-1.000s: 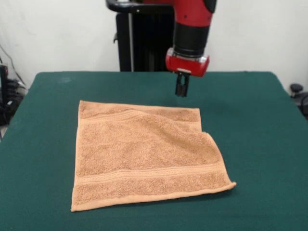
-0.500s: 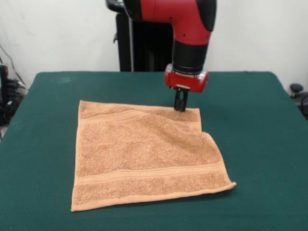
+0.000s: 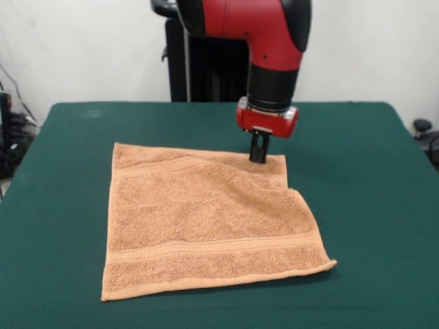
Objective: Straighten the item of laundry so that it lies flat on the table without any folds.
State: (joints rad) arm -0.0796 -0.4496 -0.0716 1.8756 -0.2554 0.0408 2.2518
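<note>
Now the gripper [image 3: 258, 159] sits lower than it did a second ago: back then its tips hung over bare green felt beyond the towel's far edge, and half a second ago they were just reaching that edge. In the present front view the tips press down onto the towel [image 3: 206, 219] at about its 1 o'clock, right on the far hem and close to the far right corner. The two black fingers stand nearly together; whether any cloth is pinched between them cannot be told from this view, so its state stays uncertain. The red wrist has also drifted slightly towards 3 o'clock compared with the frame before.

The towel itself has not shifted. It lies spread near the middle of the table [image 3: 370, 205], mostly flat. Its right side steps outward partway down, at roughly 2 o'clock of the cloth. One woven band runs along the near part, another shows faintly near the far edge.
</note>
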